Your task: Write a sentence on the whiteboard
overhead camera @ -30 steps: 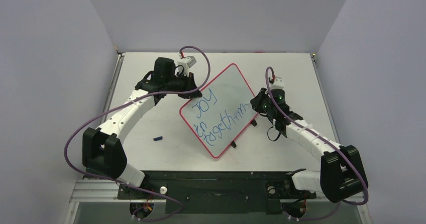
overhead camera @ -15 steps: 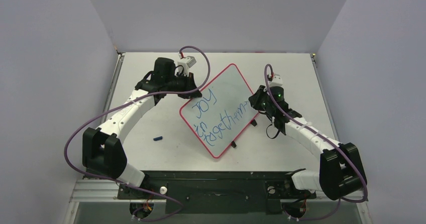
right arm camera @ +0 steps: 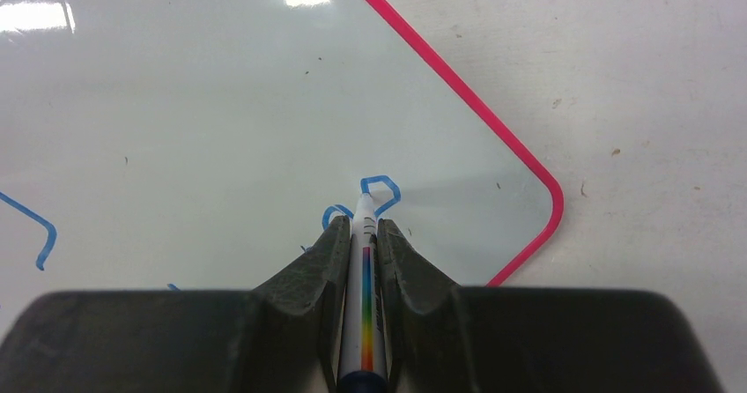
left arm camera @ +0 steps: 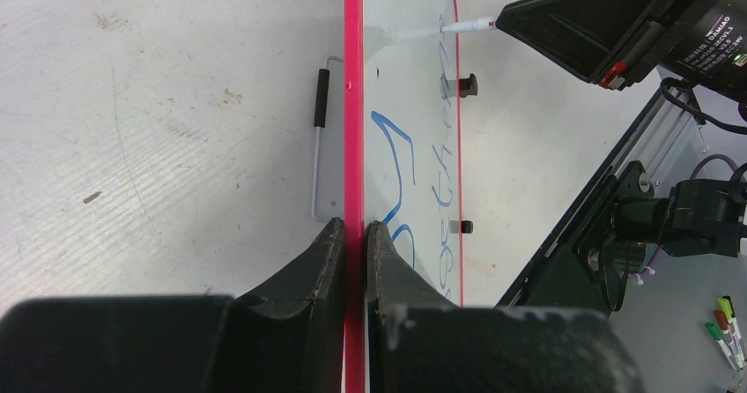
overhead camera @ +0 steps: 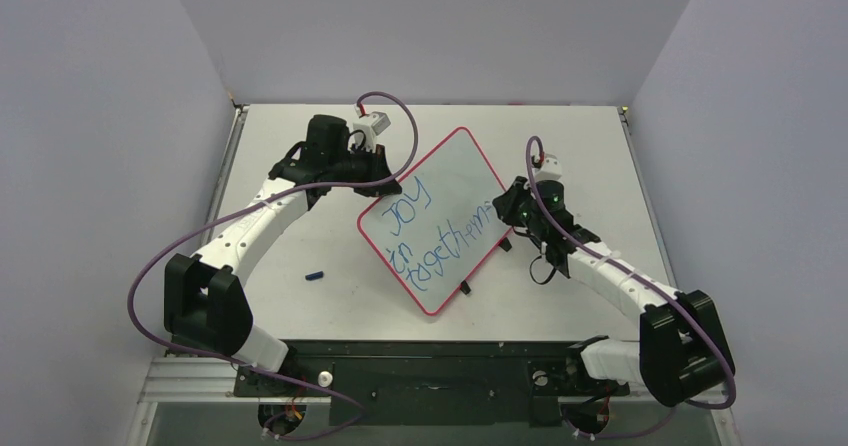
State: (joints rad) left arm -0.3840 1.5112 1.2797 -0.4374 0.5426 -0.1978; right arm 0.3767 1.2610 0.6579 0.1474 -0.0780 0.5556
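Observation:
The whiteboard [overhead camera: 440, 191], white with a thin red-pink frame, stands tilted on the table and carries blue writing, "JOY" over a longer line. My left gripper [overhead camera: 378, 181] is shut on its upper-left frame edge [left arm camera: 353, 102], one finger on each side. My right gripper [overhead camera: 508, 209] is shut on a white marker [right arm camera: 365, 270] with a rainbow stripe. The marker tip [right arm camera: 365, 201] touches the board near its right corner, at the end of the blue line [right arm camera: 380, 190]. In the left wrist view the marker [left arm camera: 458, 25] meets the board's far end.
A small blue marker cap [overhead camera: 315, 276] lies on the table left of the board. A wire stand [left arm camera: 319, 137] with a black sleeve shows behind the board. Spare markers [left arm camera: 724, 327] lie beyond the table's near edge. Grey walls close in the table on three sides.
My right gripper has shifted slightly left and toward the front with the marker, adding strokes at the end of the lower line. The left gripper and the board have stayed still.

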